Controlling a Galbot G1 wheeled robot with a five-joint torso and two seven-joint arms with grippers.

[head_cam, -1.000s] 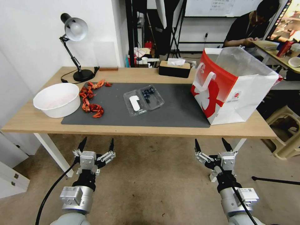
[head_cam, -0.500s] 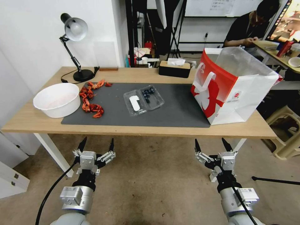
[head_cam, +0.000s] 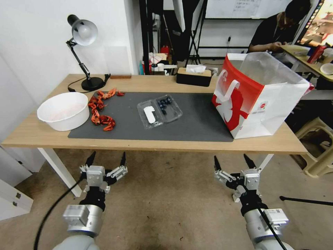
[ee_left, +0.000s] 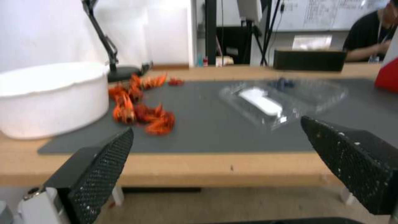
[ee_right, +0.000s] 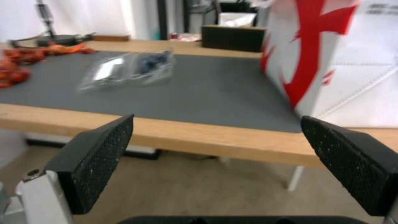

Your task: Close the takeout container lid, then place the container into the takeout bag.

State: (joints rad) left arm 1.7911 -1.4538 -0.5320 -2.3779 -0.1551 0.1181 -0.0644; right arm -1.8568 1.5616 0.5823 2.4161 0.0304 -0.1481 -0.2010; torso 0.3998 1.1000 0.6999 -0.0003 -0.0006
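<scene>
Beyond both hands, the takeout container (head_cam: 159,111) is seen lying open on the surface (head_cam: 166,145).
Left hand (head_cam: 105,160), spread empty, is judged nearer than right hand (head_cam: 231,161), likewise spread.

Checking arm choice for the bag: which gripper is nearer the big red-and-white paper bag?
Right. The right gripper hangs open below the table edge, almost beneath the red-and-white paper bag; the left gripper, also open, hangs far across.

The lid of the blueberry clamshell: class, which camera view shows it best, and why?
The head view: the lid lies open flat beside the berry tray, label up, seen from above. Both wrist views see it low, across the table edge, smeared.
</scene>
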